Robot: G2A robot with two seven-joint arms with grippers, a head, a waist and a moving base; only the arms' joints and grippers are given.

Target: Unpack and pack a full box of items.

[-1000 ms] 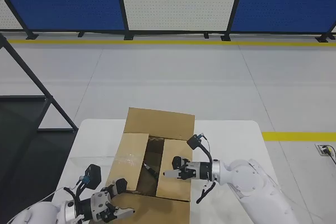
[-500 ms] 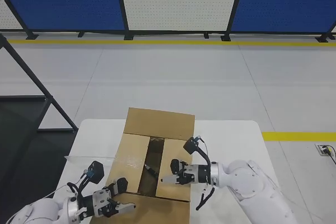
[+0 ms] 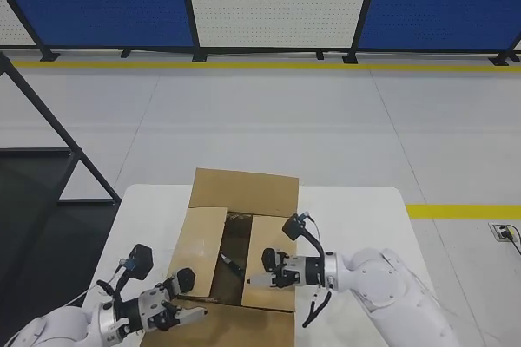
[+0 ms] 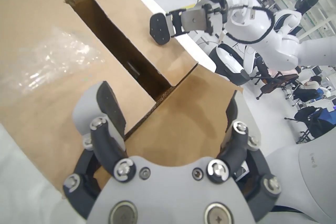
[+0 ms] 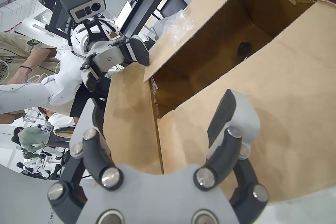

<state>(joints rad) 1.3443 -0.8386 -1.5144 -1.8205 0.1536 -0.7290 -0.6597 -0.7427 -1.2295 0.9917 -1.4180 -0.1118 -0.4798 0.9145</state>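
Now left tool (image 3: 187, 297) and right tool (image 3: 260, 271) (both spread) hover over the box (image 3: 243, 191).

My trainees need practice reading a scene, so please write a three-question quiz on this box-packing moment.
1. True or false: the side flaps of the cardboard box meet with no gap.
2. What lies on the side flap nearer the left gripper? A) a red cup B) a clear plastic bag C) a book
3. Fill in: the right gripper has its fingers ____.
Key: 1 false; 2 B; 3 open.
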